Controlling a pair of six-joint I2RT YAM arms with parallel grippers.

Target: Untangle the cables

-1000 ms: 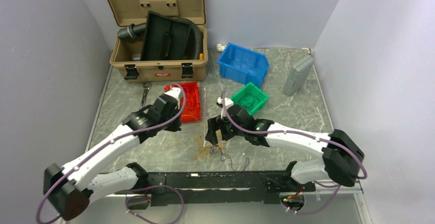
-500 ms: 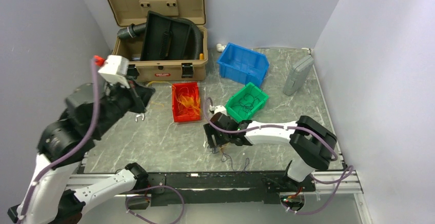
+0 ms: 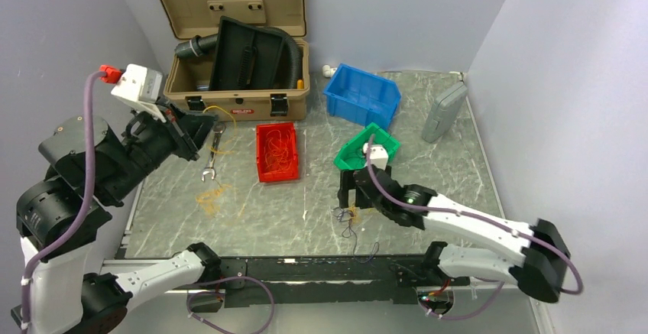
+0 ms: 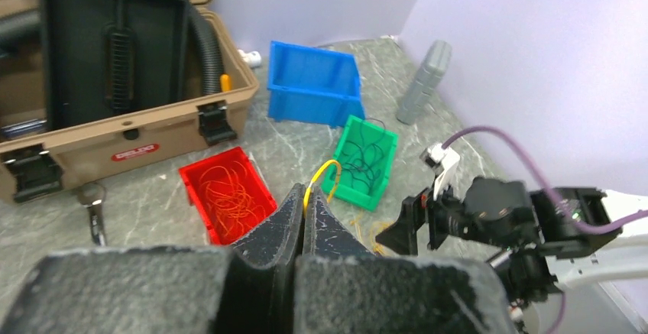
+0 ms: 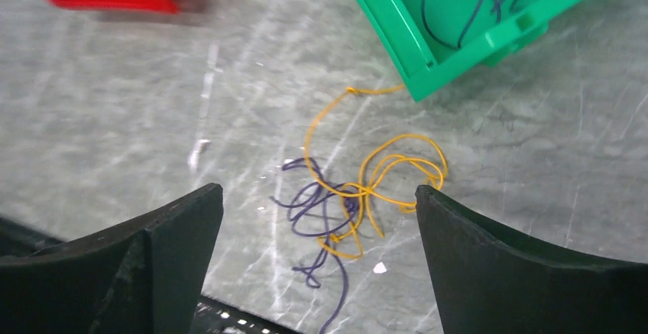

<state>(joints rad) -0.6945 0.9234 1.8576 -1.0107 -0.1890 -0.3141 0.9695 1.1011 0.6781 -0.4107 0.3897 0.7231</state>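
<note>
The cables are in two loose tangles, one of them on the marble table. A yellow and purple tangle sits just below my right gripper, which hangs open over it without touching; the same tangle shows in the top view under that gripper. A small orange tangle hangs from my left gripper, further left. My left gripper is raised high and shut on one thin yellow wire that loops out past its tips. In the top view this gripper is in front of the tan case.
A red bin holds orange wires and a green bin holds dark ones. Behind them stand a blue bin, an open tan case with a black hose, and a grey box. A wrench lies near the case.
My left arm has lifted further up and to the left with the yellow wire. An orange tangle now hangs from my left gripper over the left of the table. My right gripper has shifted right, toward the green bin.
</note>
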